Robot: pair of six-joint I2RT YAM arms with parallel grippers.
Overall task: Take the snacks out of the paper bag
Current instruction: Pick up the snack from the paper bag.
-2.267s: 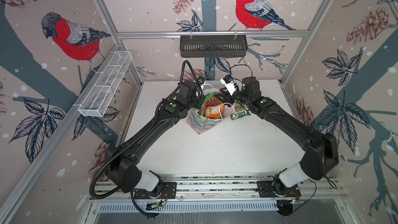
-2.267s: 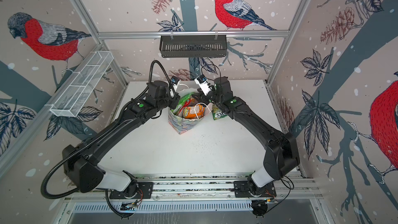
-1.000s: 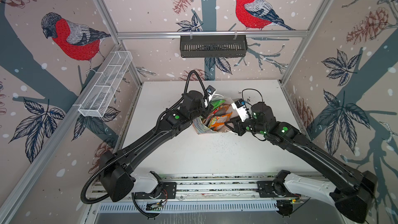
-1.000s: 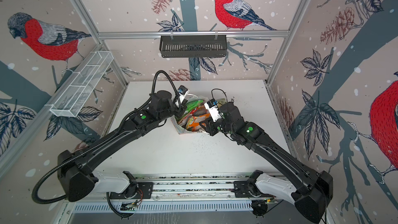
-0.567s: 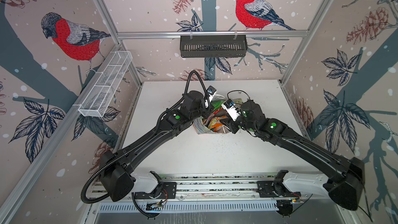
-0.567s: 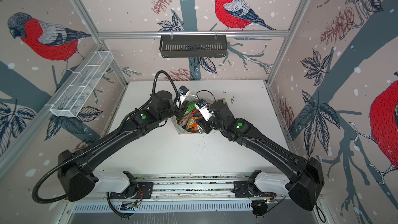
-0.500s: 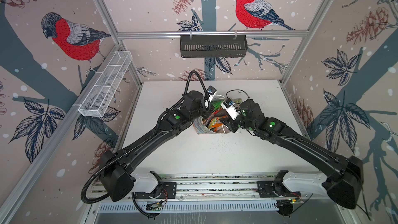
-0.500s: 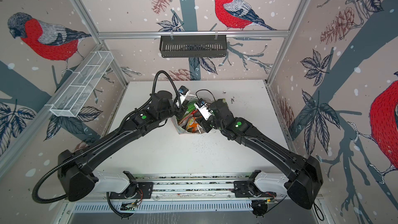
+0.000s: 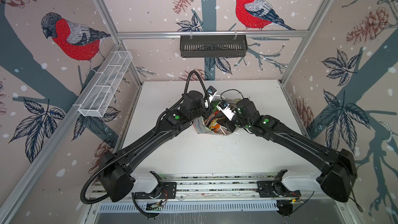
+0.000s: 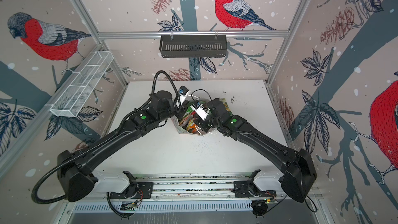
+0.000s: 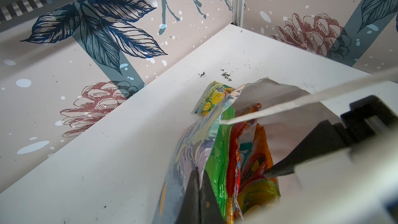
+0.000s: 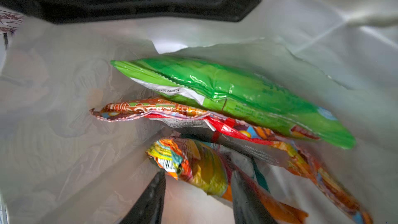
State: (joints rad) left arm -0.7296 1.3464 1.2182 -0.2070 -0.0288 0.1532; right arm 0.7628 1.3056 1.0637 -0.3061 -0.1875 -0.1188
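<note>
The paper bag (image 9: 199,126) (image 10: 179,129) sat near the middle of the matte white table (image 9: 215,158), leaning, with its mouth gaping. Its printed outer wall was creased and its inside plain white (image 12: 64,104).

The left gripper (image 11: 199,190) was pinched together on the bag's thin side wall near the rim, with the paper caught between its black fingers.

The right gripper (image 12: 198,174) reached down inside the bag with its jaws apart. 1 dark finger stood on each side of the crumpled end of the orange-yellow packet (image 12: 204,169).

3 glossy, crinkled packets stood on edge side by side inside. The bright green packet (image 12: 237,89) (image 11: 223,147) stood against the bag's wall. The red packet (image 12: 226,126), with a zigzag crimped edge, stood next to it, and the orange-yellow one came after that.

A 4th, the green-yellow packet (image 11: 212,98), lay flat on the table just beyond the bag. Black specks (image 11: 226,75) were scattered near it. A white handle cord (image 11: 280,108) crossed over the bag's mouth.
</note>
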